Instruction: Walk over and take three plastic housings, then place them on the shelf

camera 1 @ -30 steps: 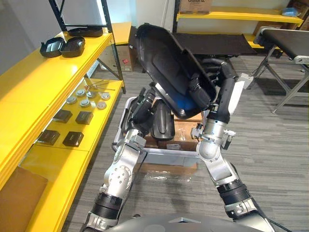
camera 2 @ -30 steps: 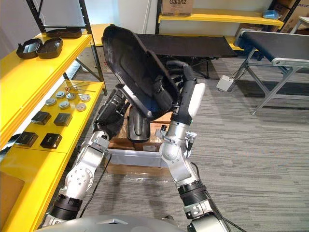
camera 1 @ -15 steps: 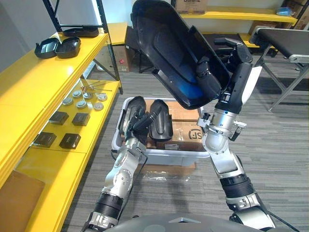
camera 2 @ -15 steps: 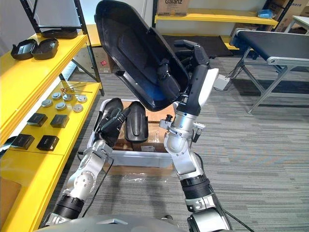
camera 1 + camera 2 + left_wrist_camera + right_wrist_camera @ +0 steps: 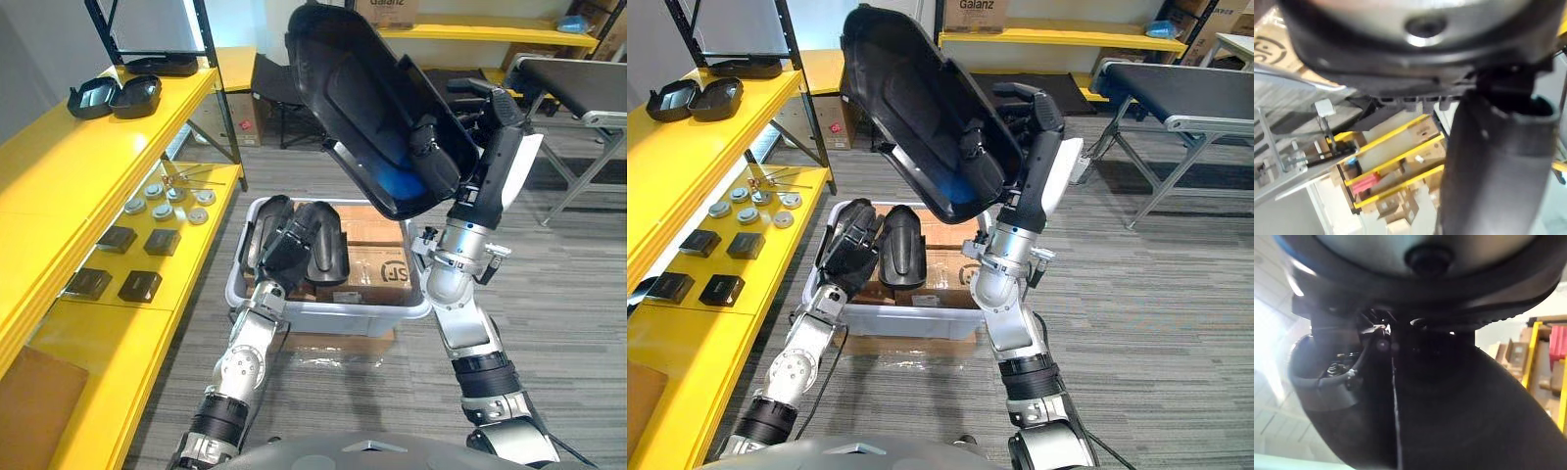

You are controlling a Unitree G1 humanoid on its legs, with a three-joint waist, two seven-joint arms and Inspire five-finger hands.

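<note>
Holding up one large black plastic housing (image 5: 372, 108), my right hand (image 5: 495, 117) has its fingers curled over the shell's lower rim, clamped on it. The housing hangs tilted in the air above the far right corner of the grey plastic bin (image 5: 323, 311). It is a long, deep, glossy shell with a rounded end. Its hollow side faces the camera, and a blue sheen shows low inside it.

Two more black housings of the same kind stand upright side by side at the bin's left end (image 5: 330, 245), so I count three in all. My left hand (image 5: 289, 240) is over those two. I cannot tell whether its fingers have closed on either.

Brown cardboard boxes (image 5: 377, 259) take up the rest of the bin.

Along the left runs the yellow shelf (image 5: 59, 186). At the far end of its upper level sit two small black shells (image 5: 113, 96), side by side. On the lower level I count four flat black square blocks (image 5: 116, 238). Beyond them lie small round metal discs (image 5: 165, 209), too small to count surely.
</note>
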